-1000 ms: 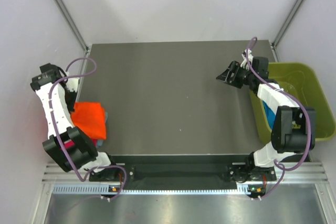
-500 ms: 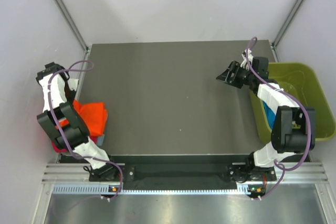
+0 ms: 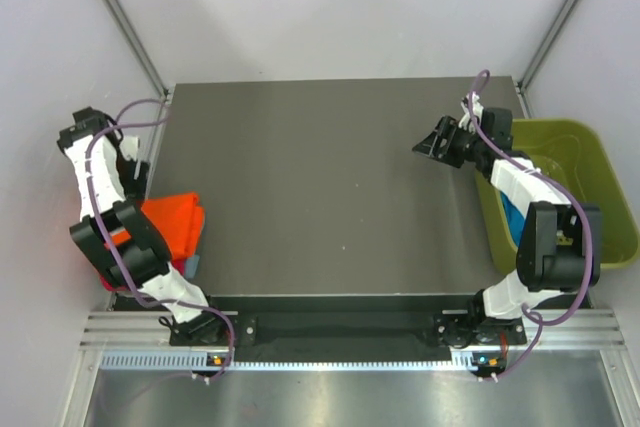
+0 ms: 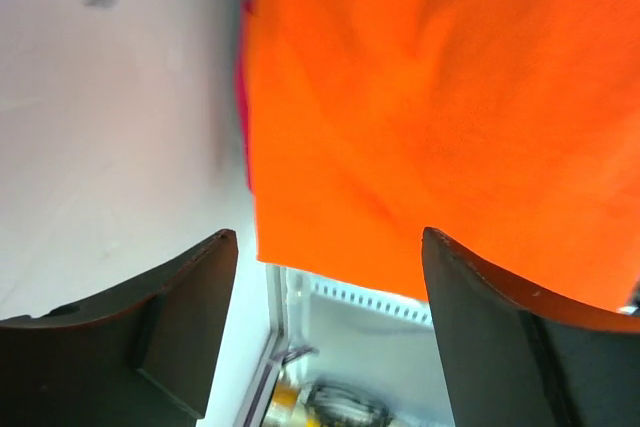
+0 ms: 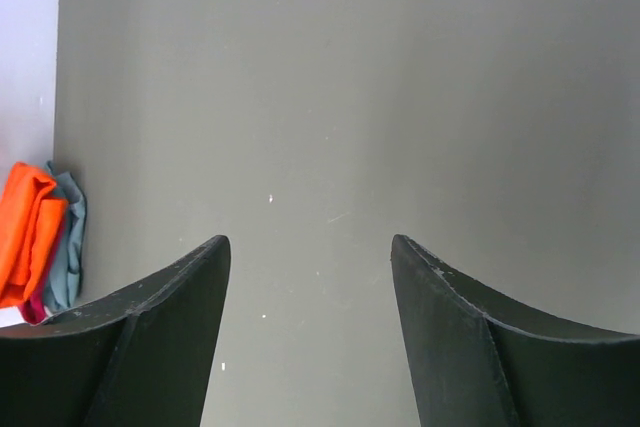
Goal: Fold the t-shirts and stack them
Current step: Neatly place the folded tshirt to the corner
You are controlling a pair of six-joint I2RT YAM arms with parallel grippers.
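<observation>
Overhead view of my two-arm rig at a dark grey table [image 3: 330,177]. A folded orange t-shirt [image 3: 172,227] lies at the table's left edge, on top of a small pile. A grey-blue t-shirt [image 3: 191,265] peeks out beneath it on the near side. In the left wrist view a thin sliver of a magenta t-shirt [image 4: 243,107] shows along the orange one's edge. My left arm bends up along the left edge beside the pile. Seen from its wrist camera, the left gripper [image 4: 328,247] hangs close to the orange cloth, its jaws spread wide with nothing between them. My right gripper [image 3: 437,143] hovers over the bare far-right part of the table, near an olive-green bin [image 3: 600,197] at the table's right side. Its jaws are also apart and empty, and they face across the table toward the pile. A teal-blue t-shirt [image 3: 510,219] lies inside the bin, partly hidden by the right arm
</observation>
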